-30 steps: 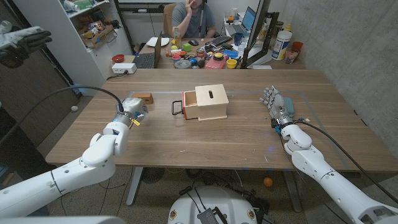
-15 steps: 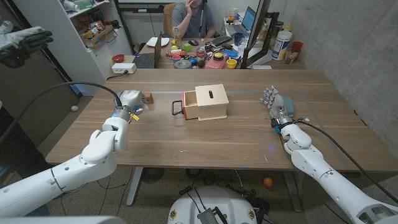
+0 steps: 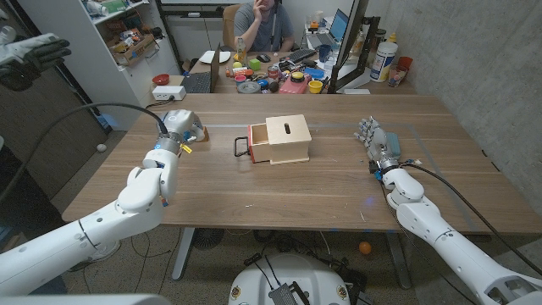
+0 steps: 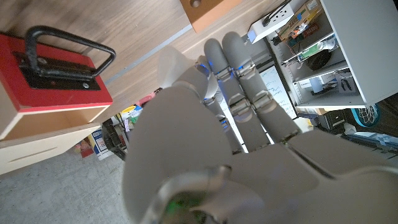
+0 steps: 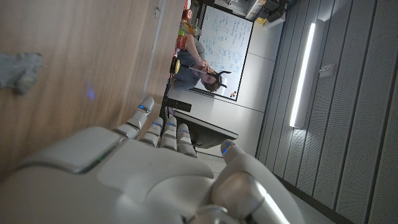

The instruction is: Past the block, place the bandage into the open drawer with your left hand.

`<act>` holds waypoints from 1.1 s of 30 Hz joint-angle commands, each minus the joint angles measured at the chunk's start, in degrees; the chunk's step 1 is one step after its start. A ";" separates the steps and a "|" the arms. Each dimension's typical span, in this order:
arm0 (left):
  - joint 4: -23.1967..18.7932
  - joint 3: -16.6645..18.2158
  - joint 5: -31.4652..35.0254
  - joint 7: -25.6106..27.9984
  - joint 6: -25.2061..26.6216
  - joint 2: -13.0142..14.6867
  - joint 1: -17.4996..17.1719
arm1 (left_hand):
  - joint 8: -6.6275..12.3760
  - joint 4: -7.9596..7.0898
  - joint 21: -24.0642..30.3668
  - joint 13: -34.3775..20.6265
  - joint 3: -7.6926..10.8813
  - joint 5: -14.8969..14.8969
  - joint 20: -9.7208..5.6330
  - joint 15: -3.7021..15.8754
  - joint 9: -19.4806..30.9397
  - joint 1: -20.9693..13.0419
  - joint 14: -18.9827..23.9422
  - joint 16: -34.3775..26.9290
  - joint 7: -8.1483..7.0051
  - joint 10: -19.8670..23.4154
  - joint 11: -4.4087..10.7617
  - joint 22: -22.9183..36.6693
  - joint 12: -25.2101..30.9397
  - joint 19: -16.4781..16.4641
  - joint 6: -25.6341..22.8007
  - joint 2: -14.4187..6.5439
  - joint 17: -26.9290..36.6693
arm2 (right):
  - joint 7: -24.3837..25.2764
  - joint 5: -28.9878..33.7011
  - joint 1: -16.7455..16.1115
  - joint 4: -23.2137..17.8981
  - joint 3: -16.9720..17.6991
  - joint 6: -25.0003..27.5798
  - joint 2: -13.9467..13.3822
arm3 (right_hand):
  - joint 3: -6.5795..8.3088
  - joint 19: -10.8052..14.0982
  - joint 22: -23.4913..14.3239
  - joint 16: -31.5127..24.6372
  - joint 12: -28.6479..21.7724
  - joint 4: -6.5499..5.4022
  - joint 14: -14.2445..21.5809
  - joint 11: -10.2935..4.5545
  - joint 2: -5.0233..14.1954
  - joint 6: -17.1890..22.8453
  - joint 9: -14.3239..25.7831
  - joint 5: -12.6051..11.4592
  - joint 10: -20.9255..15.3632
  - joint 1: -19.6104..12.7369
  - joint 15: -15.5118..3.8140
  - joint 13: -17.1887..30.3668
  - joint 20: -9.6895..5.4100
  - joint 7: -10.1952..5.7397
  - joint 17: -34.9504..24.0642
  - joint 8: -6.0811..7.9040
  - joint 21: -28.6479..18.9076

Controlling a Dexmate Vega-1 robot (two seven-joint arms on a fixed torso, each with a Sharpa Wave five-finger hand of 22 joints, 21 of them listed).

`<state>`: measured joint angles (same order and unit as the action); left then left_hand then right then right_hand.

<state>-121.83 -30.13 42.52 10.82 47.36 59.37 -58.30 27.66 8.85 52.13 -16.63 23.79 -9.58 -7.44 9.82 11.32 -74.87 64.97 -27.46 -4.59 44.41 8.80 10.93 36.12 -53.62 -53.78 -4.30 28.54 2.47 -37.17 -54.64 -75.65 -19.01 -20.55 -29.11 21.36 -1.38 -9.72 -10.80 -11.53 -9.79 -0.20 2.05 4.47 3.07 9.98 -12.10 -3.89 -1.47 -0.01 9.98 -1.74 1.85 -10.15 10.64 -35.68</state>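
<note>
- Head view: right hand (image 3: 377, 140) is nearest, smooth grey-white plastic, held on its edge above the wooden table (image 3: 296, 195). Its fingers are straight and a bit apart, with nothing in them.
- Right wrist view has that same hand (image 5: 155, 168) with its fingers reaching out along the wood grain, again holding nothing.
- Left hand (image 3: 179, 125) is further out on the robot's left side, a rounded grey lump raised above the table, clear of the block (image 3: 201, 133).
- In the left wrist view the fingers (image 4: 249, 93) look long and close together, but I can't tell whether they're gripping anything. So I can't say if the bandage is in there; honestly can't make it out.
- The block is small, brown-orange and square-edged.
- The box (image 3: 289, 140) sits mid-table, a pale wooden cube with a dark slot on top.
- Its drawer (image 3: 251, 144) sticks out toward the left hand, with a flat red front and a black loop handle (image 4: 62, 43).
- A person (image 3: 264, 21) sits at a cluttered desk behind the table.
</note>
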 commanded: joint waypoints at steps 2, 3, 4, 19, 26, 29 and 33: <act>2.45 -0.77 -1.18 -2.13 -4.17 -2.79 5.21 | -0.17 -0.51 0.51 -3.65 0.33 -0.48 -4.09 3.32 0.32 0.24 3.71 0.33 3.86 8.00 0.50 -0.04 -0.07 -0.65 -4.14 -0.03 0.25 | 1.66 2.46 0.01 -0.67 -0.34 -0.49 -0.87 | 0.05 0.53 -0.31 0.15 -0.10 0.27 0.51 0.18 4.12 0.19 0.28 -0.15 -0.39 -0.24 0.07 0.23 -1.76 0.09 -0.03 0.03 0.16; 2.61 -1.06 -1.10 -2.73 -4.34 -2.90 5.77 | -0.17 -0.50 0.54 -3.68 0.34 -0.49 -4.09 3.32 0.33 0.24 3.74 0.36 3.85 8.03 0.42 -0.05 -0.06 -0.65 -4.20 -0.02 0.24 | 1.60 2.42 -0.01 -0.66 -0.31 -0.54 -0.87 | 0.05 0.54 -0.31 0.15 -0.10 0.28 0.51 0.17 4.10 0.17 0.28 -0.15 -0.38 -0.25 0.07 0.23 -1.76 0.10 -0.03 0.02 0.17; 2.80 -1.08 -1.42 -3.10 -4.76 -3.04 6.17 | -0.22 -0.51 0.58 -3.67 0.35 -0.49 -4.08 3.32 0.33 0.25 3.76 0.41 3.87 8.05 0.26 -0.06 -0.08 -0.65 -4.17 0.00 0.23 | 1.68 2.50 -0.03 -0.67 -0.31 -0.59 -0.89 | 0.06 0.55 -0.31 0.15 -0.09 0.29 0.54 0.16 4.09 0.16 0.28 -0.15 -0.36 -0.27 0.08 0.23 -1.75 0.11 -0.02 0.02 0.19; 3.90 -1.86 -3.53 -7.56 -7.85 -4.17 10.29 | -0.60 -0.56 1.07 -3.71 0.47 -0.51 -4.05 3.32 0.36 0.38 4.40 0.89 4.12 8.37 0.28 -0.15 -0.31 -0.63 -4.37 0.19 0.14 | 2.57 3.33 -0.68 -1.55 -0.06 -0.68 -1.63 | 0.14 0.66 -0.31 0.21 -0.03 0.40 0.56 0.03 4.05 0.04 0.28 -0.17 -0.32 -0.43 -0.02 0.23 -1.82 0.09 0.03 -0.03 0.51; 4.52 -4.28 -1.31 -9.84 -9.60 -5.23 13.52 | -0.77 -0.57 1.28 -3.69 0.54 -0.52 -4.05 3.32 0.38 0.42 4.68 1.10 4.17 8.56 0.38 -0.19 -0.42 -0.60 -4.48 0.27 0.10 | 2.90 3.61 -1.22 -2.24 0.02 -0.72 -1.93 | 0.19 0.70 -0.31 0.24 -0.01 0.43 0.56 0.05 4.07 -0.02 0.28 -0.17 -0.30 -0.48 -0.01 0.23 -1.80 0.09 0.04 -0.04 0.65; 4.68 -4.46 -1.10 -10.15 -10.37 -5.67 14.08 | -0.86 -0.56 1.38 -3.82 0.58 -0.52 -4.05 3.33 0.39 0.43 4.79 1.22 4.23 8.57 0.44 -0.21 -0.43 -0.58 -4.53 0.32 0.09 | 2.97 3.71 -1.35 -2.35 0.03 -0.78 -2.00 | 0.24 0.70 -0.32 0.25 0.00 0.46 0.58 0.01 4.10 -0.01 0.28 -0.19 -0.30 -0.55 -0.03 0.23 -1.82 0.11 0.06 -0.04 0.72; 4.96 -4.70 -1.15 -10.66 -11.86 -6.60 15.12 | -0.94 -0.54 1.50 -3.93 0.64 -0.53 -4.05 3.34 0.40 0.41 4.88 1.36 4.13 8.55 0.45 -0.22 -0.47 -0.56 -4.61 0.35 0.07 | 2.94 3.88 -1.46 -2.49 -0.03 -0.83 -2.09 | 0.26 0.72 -0.32 0.26 0.01 0.47 0.56 0.01 4.10 0.00 0.28 -0.18 -0.29 -0.57 -0.04 0.23 -1.85 0.11 0.06 -0.03 0.80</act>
<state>-117.62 -33.62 40.77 2.24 38.63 54.52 -46.26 26.98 8.85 53.01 -16.63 23.79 -9.58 -7.44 10.66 11.70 -74.09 66.83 -26.25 -4.40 45.45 8.83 10.66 35.36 -53.61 -53.95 -3.46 28.56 5.12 -33.76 -55.61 -77.54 -19.08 -21.24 -30.85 21.60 -1.07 -9.72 -10.58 -11.53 -9.56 -0.20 2.05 4.47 3.07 9.98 -12.10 -3.89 -1.48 -0.01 9.98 -2.05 1.84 -10.15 10.64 -35.15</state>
